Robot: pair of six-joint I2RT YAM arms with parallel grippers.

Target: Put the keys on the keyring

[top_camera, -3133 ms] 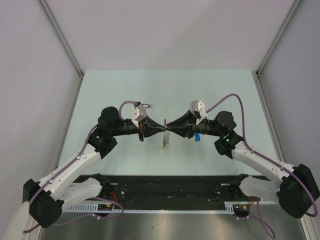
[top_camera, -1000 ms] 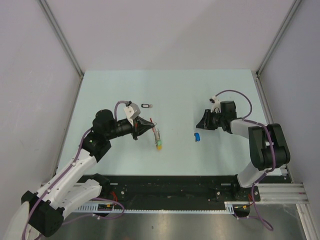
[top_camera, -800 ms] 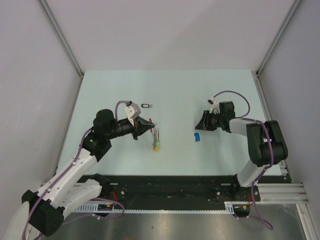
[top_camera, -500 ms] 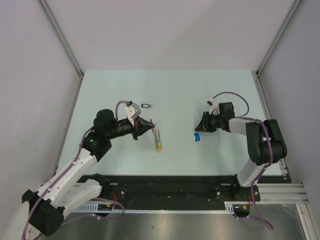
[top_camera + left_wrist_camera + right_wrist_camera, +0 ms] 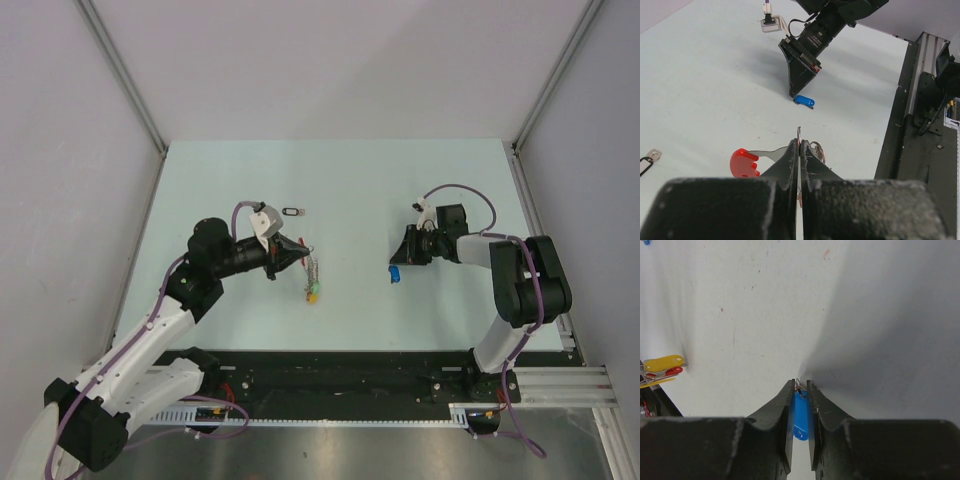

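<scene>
The left gripper (image 5: 798, 146) has its two fingers pressed together on the thin wire of the keyring (image 5: 798, 134), which stands up a little from between the fingertips. In the left wrist view a red tag (image 5: 744, 162) of the keyring shows to the left of the fingers, and a silver loop shows to the right of them. In the top view the bunch of keys on the keyring (image 5: 311, 278) trails from the tips of the left gripper (image 5: 301, 251) toward the arm bases, with a yellow tag (image 5: 313, 296) at its end. Whether the bunch touches the table (image 5: 450, 180) cannot be told.

The black key (image 5: 292, 212) lies flat on the table beyond the left gripper, on the side away from the arm bases, near it but apart.

The right gripper (image 5: 799, 386) points down at the table, and the blue key (image 5: 800, 416) is between its fingers. The fingers stand close on both sides of the blue tag, but it cannot be told if they press it. In the left wrist view the blue key (image 5: 804, 101) lies flat on the table, just at the tip of the right gripper (image 5: 794, 93). In the top view the blue key (image 5: 396, 273) is directly at the fingertips of the right gripper (image 5: 396, 262). The two grippers are well apart, with their tips turned toward each other.
</scene>
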